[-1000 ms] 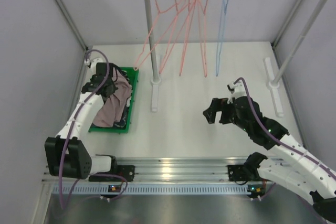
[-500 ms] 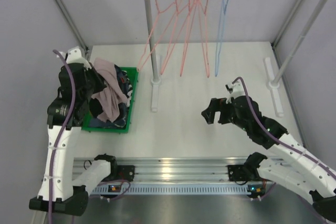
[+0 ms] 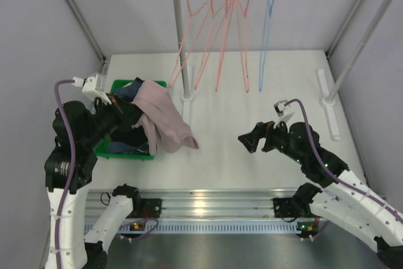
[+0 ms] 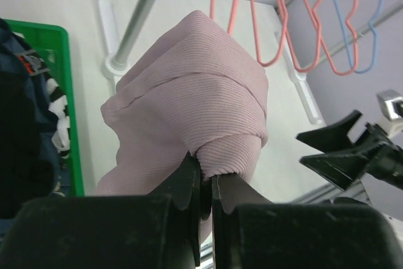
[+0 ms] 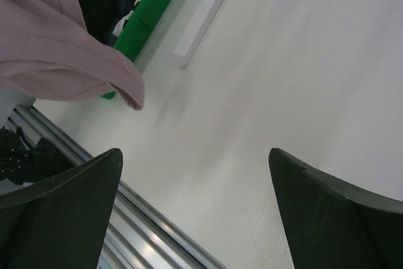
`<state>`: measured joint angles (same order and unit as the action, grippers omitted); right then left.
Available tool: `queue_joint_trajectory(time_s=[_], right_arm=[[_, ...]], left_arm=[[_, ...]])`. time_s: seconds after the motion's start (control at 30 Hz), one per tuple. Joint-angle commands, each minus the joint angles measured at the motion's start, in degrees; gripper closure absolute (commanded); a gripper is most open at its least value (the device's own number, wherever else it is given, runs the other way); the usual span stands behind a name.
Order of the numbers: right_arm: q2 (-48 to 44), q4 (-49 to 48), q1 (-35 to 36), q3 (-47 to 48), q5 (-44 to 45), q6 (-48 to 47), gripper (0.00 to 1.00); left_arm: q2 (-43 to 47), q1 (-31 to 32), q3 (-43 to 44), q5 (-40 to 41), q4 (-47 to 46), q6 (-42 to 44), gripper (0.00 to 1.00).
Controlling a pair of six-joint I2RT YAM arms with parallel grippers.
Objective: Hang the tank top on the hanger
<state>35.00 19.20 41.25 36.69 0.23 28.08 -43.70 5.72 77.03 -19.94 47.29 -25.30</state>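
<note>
Left pincer [image 4: 206, 177] is pinching the tank top [image 3: 165, 121], dangling it beside the green bin [image 3: 126, 155]. Right pincer [image 3: 249, 141] spread wide, empty, well above the table [image 3: 220, 124].

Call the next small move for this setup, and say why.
Probably move the right gripper left to the hanging lower edge of the tank top and pinch it. The left gripper is shut on a bunch of the fabric, raised out of the green bin, and the right gripper is open and pointed that way. A second hold seems needed to spread it before going to the blue hanger.
</note>
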Motion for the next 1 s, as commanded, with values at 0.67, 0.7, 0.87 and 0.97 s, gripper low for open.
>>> queue_joint_trajectory(time_s=[0.67, 0.7, 0.87, 0.97], right_arm=[[8.8, -30.7, 13.7, -18.0, 4.3, 8.7, 0.01], [12.1, -32.4, 14.9, -18.0, 6.7, 8.2, 0.01], [25.9, -44.1, 20.4, -14.6, 10.2, 8.5, 0.04], [37.7, -47.9, 22.8, -10.3, 11.6, 8.7, 0.07]], left_arm=[[8.0, 0.3, -24.6, -3.4, -15.6, -12.8, 1.00], [7.7, 0.4, -24.3, -3.0, -14.8, -12.4, 1.00], [6.4, 0.4, -24.0, -0.7, -13.5, -11.7, 1.00], [6.9, 0.4, -24.4, 0.9, -13.3, -11.6, 1.00]])
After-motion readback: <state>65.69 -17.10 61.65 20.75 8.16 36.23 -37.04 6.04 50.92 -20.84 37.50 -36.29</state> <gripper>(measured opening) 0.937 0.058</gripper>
